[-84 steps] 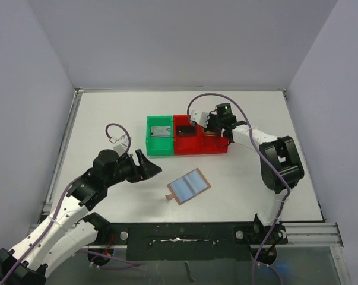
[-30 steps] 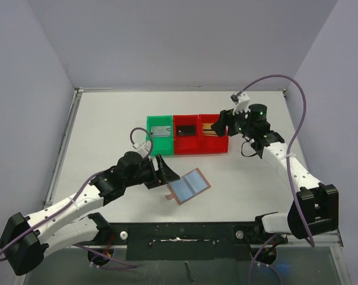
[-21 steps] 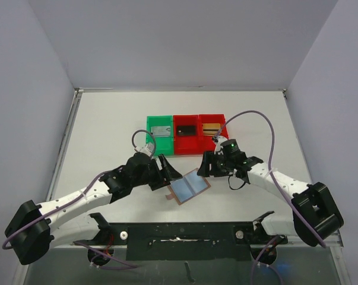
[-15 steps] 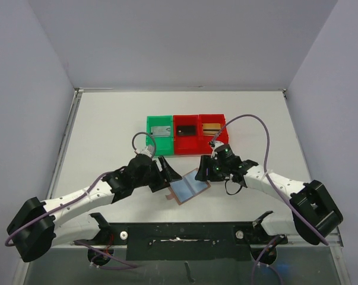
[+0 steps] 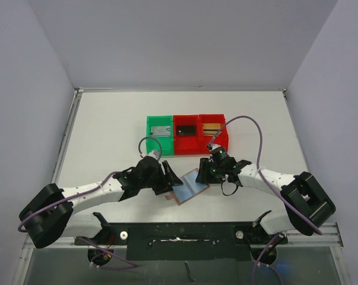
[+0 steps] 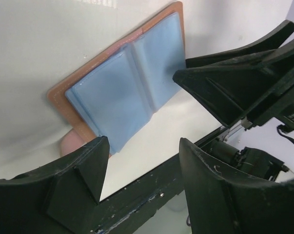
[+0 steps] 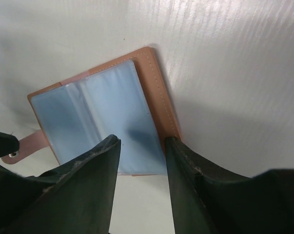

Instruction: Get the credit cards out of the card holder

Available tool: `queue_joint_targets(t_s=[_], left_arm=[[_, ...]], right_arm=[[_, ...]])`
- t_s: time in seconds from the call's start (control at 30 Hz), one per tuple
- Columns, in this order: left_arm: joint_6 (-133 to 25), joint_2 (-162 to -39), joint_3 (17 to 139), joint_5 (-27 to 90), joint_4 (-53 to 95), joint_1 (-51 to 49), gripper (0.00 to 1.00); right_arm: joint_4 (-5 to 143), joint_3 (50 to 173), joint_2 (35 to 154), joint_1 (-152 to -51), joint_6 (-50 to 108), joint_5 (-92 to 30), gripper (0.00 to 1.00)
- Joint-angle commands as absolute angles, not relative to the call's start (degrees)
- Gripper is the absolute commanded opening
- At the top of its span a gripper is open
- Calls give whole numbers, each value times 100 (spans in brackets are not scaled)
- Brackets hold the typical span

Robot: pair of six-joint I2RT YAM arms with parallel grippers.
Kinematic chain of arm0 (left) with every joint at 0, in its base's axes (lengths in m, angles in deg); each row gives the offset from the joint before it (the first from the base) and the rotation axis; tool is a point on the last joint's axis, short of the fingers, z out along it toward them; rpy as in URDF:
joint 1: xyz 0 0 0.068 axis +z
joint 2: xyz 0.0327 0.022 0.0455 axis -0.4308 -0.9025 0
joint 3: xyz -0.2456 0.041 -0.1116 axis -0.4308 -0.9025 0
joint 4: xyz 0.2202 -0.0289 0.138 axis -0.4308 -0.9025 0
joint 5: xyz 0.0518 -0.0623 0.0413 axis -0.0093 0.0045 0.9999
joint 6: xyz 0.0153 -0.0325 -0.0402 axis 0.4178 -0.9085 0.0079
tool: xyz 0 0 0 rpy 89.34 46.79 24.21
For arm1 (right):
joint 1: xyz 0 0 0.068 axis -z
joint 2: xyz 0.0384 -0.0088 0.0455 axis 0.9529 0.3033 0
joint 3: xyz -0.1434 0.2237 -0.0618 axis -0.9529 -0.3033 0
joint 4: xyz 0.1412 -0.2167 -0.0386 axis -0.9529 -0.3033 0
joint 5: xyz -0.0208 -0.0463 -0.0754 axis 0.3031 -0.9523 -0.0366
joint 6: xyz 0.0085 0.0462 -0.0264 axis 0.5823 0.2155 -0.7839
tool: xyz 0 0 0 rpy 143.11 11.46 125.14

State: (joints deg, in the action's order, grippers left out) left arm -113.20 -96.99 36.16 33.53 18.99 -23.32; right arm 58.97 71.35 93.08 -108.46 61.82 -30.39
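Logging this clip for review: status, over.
Left gripper open, right gripper open, both low over card holder. Holder flat, unfolded, lining up. Bins stand apart behind.

Your right arm no longer hangs over the red bins [image 5: 190, 149] as it did nearly three seconds ago. It has swung out to the right side of the table and come down and in, so the right gripper [image 5: 202, 170] now sits at the far right corner of the card holder [image 5: 187, 189]. The tan card [image 5: 211, 127] it was covering in the right-hand bin is now in plain view. Your left arm has moved down and to the right, bringing the left gripper [image 5: 168, 174] up to the holder's left edge.
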Motion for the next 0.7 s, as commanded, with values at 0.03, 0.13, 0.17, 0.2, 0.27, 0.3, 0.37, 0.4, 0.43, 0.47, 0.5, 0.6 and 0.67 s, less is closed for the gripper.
queue_joint_targets(t_s=[0.03, 0.13, 0.17, 0.2, 0.27, 0.3, 0.37, 0.4, 0.43, 0.47, 0.5, 0.6, 0.67], left_arm=[[-11229, -10027, 3511, 3407, 2479, -2378, 53], [-11218, -10255, 3450, 3399, 2582, -2398, 48], [-11216, -10312, 3436, 3405, 2604, -2411, 47], [-11216, -10354, 3429, 3419, 2609, -2428, 46], [-11203, -10432, 3403, 3439, 2610, -2444, 44], [-11201, -10451, 3394, 3438, 2610, -2445, 43], [-11200, -10463, 3368, 3430, 2610, -2455, 42], [-11208, -10463, 3351, 3432, 2610, -2457, 42], [-11197, -10463, 3336, 3435, 2615, -2456, 41], [-11200, -10459, 3324, 3435, 2614, -2460, 41], [-11200, -10455, 3314, 3428, 2611, -2466, 41], [-11164, -10447, 3332, 3379, 2578, -2463, 40], [-11133, -10419, 3370, 3369, 2501, -2466, 39]], right_arm=[[6167, 7137, 9371, -11024, 6379, -2969, 38], [6237, 7099, 9383, -11083, 6443, -2894, 28], [6262, 7092, 9375, -11092, 6472, -2856, 24], [6310, 7085, 9361, -11099, 6501, -2808, 20], [6517, 7023, 9318, -11101, 6587, -2631, 17], [6632, 6986, 9299, -11102, 6643, -2530, 16], [6957, 6887, 9258, -11101, 6798, -2197, 15], [7165, 6821, 9243, -11107, 6895, -2052, 15], [7394, 6752, 9242, -11107, 6989, -1902, 15], [7600, 6668, 9254, -11102, 7101, -1780, 15], [7770, 6625, 9283, -11102, 7189, -1695, 15], [7778, 6657, 9382, -11101, 7238, -1710, 11], [7621, 6677, 9383, -11097, 7228, -1854, 4]])
